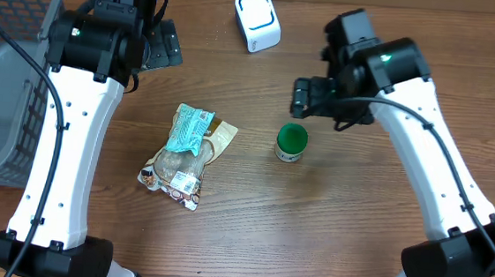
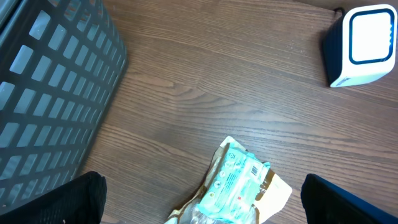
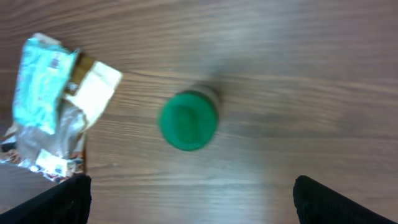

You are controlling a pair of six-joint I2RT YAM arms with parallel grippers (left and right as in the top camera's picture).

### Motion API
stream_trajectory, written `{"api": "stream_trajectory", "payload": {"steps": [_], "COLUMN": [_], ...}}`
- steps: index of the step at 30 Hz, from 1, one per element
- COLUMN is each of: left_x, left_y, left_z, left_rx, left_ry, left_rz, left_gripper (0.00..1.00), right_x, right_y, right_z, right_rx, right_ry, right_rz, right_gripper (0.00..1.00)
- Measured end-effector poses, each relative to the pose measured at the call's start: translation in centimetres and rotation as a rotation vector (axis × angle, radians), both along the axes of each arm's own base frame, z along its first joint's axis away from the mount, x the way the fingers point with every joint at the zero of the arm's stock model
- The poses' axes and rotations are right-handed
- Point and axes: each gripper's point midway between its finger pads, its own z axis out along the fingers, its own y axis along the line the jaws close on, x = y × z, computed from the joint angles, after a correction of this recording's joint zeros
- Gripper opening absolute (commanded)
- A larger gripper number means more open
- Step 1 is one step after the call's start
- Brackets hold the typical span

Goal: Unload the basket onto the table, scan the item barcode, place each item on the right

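A snack bag [image 1: 184, 156] with a teal label lies flat on the table, left of centre. In the left wrist view the bag [image 2: 239, 186] shows a small barcode near its top edge. A small jar with a green lid [image 1: 291, 143] stands upright to the bag's right, and in the right wrist view this jar [image 3: 188, 120] is blurred. A white scanner with blue trim [image 1: 257, 20] stands at the back. My left gripper [image 1: 160, 48] hangs open above and behind the bag; in its own view the gripper [image 2: 202, 205] holds nothing. My right gripper [image 1: 308, 97] is open over the jar, and nothing sits in the gripper [image 3: 196, 205].
A grey mesh basket [image 1: 5, 75] fills the left edge of the table, and the basket's wall [image 2: 50, 93] shows close in the left wrist view. The scanner [image 2: 360, 43] is at the top right of that view.
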Motion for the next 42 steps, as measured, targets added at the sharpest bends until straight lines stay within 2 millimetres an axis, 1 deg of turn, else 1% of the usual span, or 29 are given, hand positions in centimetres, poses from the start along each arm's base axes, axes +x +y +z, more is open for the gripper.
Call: {"api": "stream_trajectory", "payload": {"steps": [3, 6, 16, 21, 24, 27, 30, 34, 42], "left_x": [0.0, 0.0, 0.0, 0.0, 0.0, 0.0, 0.0, 0.0, 0.0], "left_y": [0.0, 0.0, 0.0, 0.0, 0.0, 0.0, 0.0, 0.0, 0.0], "left_z": [0.0, 0.0, 0.0, 0.0, 0.0, 0.0, 0.0, 0.0, 0.0], "left_rx": [0.0, 0.0, 0.0, 0.0, 0.0, 0.0, 0.0, 0.0, 0.0], "left_ry": [0.0, 0.0, 0.0, 0.0, 0.0, 0.0, 0.0, 0.0, 0.0], "left_rz": [0.0, 0.0, 0.0, 0.0, 0.0, 0.0, 0.0, 0.0, 0.0], "left_gripper": [1.0, 1.0, 1.0, 0.99, 1.0, 0.99, 1.0, 1.0, 1.0], "right_x": [-0.2, -0.3, -0.4, -0.4, -0.4, -0.8, -0.7, -0.2, 0.0], "right_y": [1.4, 1.8, 2.0, 2.0, 1.9, 1.8, 1.8, 2.0, 2.1], "right_z": [0.1, 0.2, 0.2, 0.2, -0.3, -1.3, -1.8, -1.7, -1.9], "right_rx": [0.023, 0.038, 0.049, 0.055, 0.054, 0.044, 0.044, 0.054, 0.055], "right_ry": [-0.01, -0.006, 0.0, 0.007, 0.013, 0.039, 0.042, 0.019, 0.013], "right_rz": [0.031, 0.04, 0.04, 0.008, 0.001, -0.006, -0.009, -0.011, -0.011], "right_gripper": [1.0, 1.0, 1.0, 1.0, 1.0, 1.0, 1.0, 1.0, 1.0]}}
